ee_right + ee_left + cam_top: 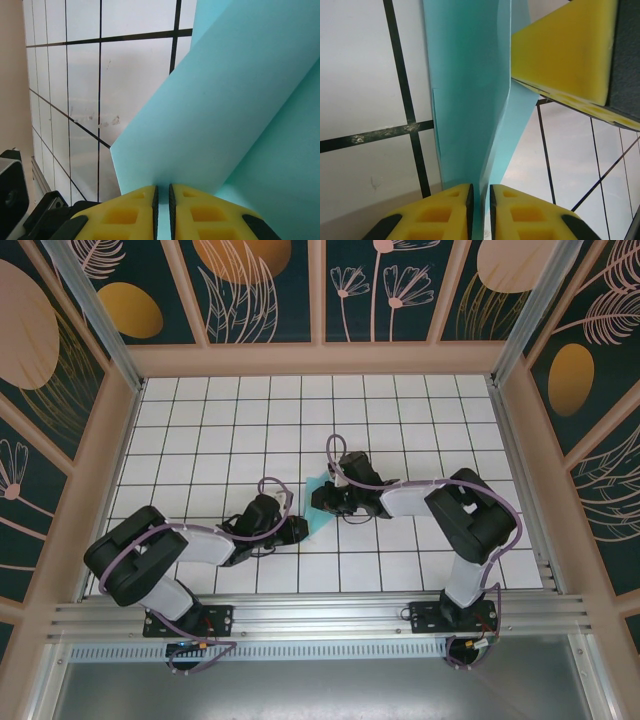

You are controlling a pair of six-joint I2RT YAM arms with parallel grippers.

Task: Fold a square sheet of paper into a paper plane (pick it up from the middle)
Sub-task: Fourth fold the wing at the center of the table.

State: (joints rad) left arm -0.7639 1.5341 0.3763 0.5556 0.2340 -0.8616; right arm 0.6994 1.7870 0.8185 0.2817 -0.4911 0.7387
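Note:
The square sheet of paper (pixel 320 512), light turquoise, is a folded, creased shape lifted between my two grippers at the table's middle. In the left wrist view it (pixel 465 100) runs as a narrow folded strip into my left gripper (pixel 481 200), whose jaws stand a thin slit apart around its fold. I cannot tell whether the pads press it. My right gripper (pixel 163 200) is slightly open around a flap of the paper (pixel 235 110). One of its yellow fingers (pixel 565 50) shows close above the left gripper. In the top view the left gripper (pixel 296 530) and the right gripper (pixel 318 498) nearly meet.
A white tiled table (pixel 420 420) with black grid lines lies under the paper. Beige frame walls (pixel 120 440) enclose it on the left, right and far side. An aluminium rail (pixel 320 615) with both arm bases runs along the near edge.

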